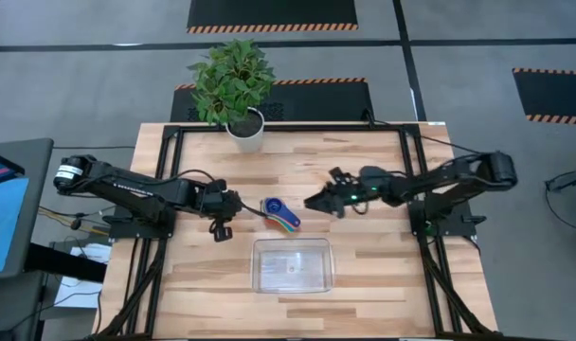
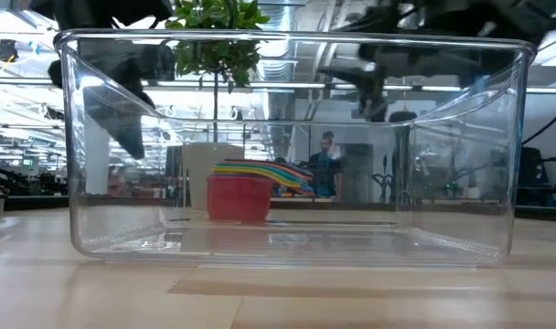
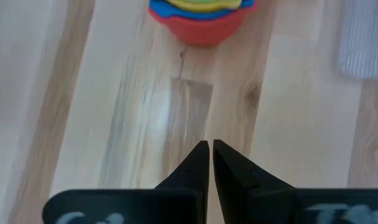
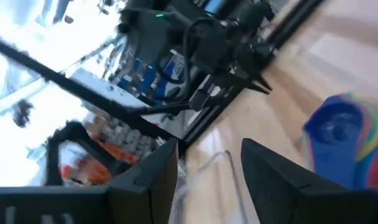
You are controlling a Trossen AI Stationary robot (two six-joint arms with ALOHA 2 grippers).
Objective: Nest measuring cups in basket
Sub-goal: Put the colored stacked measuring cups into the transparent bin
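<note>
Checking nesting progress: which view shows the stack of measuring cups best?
The high view: the stack of measuring cups lies whole on the table beyond the basket. The low view shows it through the basket wall; both wrist views crop it.

Both arms are matte black with chunky jointed links and loose black cables. The left gripper (image 3: pixel 210 163) has pointed black wedge fingers; the right gripper (image 4: pixel 207 168) has pointed black ones too, plus a tiny green light.

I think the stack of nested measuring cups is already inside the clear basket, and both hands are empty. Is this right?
Not quite. The high view shows the stack of nested measuring cups on the bare table, behind the clear basket and outside it. The left hand and right hand are indeed empty.
</note>
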